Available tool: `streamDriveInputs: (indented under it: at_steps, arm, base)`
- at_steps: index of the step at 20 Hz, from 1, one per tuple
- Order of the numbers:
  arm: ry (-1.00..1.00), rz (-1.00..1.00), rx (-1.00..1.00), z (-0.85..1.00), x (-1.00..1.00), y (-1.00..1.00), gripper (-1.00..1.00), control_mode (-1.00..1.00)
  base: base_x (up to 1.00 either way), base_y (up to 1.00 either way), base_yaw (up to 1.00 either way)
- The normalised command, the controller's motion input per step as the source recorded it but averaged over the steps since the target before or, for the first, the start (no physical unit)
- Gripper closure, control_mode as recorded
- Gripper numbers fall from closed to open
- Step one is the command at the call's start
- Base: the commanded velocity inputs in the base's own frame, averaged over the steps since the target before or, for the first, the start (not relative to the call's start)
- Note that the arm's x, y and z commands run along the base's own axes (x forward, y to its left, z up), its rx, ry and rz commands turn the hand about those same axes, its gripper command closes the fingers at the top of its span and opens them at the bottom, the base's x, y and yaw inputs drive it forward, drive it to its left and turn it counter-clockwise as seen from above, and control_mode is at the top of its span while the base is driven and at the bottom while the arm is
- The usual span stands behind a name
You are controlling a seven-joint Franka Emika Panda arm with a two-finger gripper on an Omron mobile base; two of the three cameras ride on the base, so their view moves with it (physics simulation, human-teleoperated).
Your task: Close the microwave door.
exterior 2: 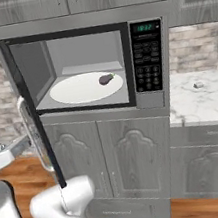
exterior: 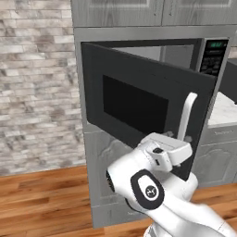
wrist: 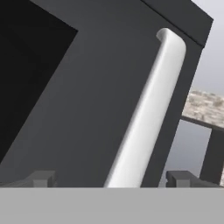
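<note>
Black microwave door (exterior: 139,106) stands swung out to the left, hinged at the left edge of the microwave (exterior 2: 93,68), seen nearly edge-on in the right base view. Its white bar handle (wrist: 146,118) runs up between the two finger tips of the gripper (wrist: 116,178), right against the hand. Jaws spread wide, one tip (wrist: 41,178) over the door panel, the other past the door's free edge, nothing clamped. Inside, a small dark eggplant (exterior 2: 106,79) lies on the white turntable (exterior 2: 77,90). Keypad panel (exterior 2: 147,58) sits at right.
</note>
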Motion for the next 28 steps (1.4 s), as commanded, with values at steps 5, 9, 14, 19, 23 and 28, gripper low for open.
streamDriveInputs:
  at_steps: [5, 9, 14, 19, 23, 28]
  arm:
    - [0.00, 0.16, 0.09, 0.02, 0.52, -0.67, -1.00, -1.00]
    - [0.00, 0.24, 0.29, 0.02, 0.70, -0.77, -1.00, -1.00]
    - [0.00, 0.31, 0.32, 0.04, 0.58, -0.74, -1.00, -1.00]
    - [0.00, 0.33, 0.21, 0.08, 0.35, -0.54, -1.00, -1.00]
    - [0.01, 0.33, 0.18, 0.06, 0.50, -0.57, -1.00, -1.00]
    - [0.00, 0.33, 0.20, 0.11, 0.58, -0.63, -1.00, -1.00]
  base:
    - [0.00, 0.00, 0.00]
    - [0.00, 0.00, 0.00]
    - [0.00, 0.00, 0.00]
    - [0.00, 0.00, 0.00]
    - [0.00, 0.00, 0.00]
    - [0.00, 0.00, 0.00]
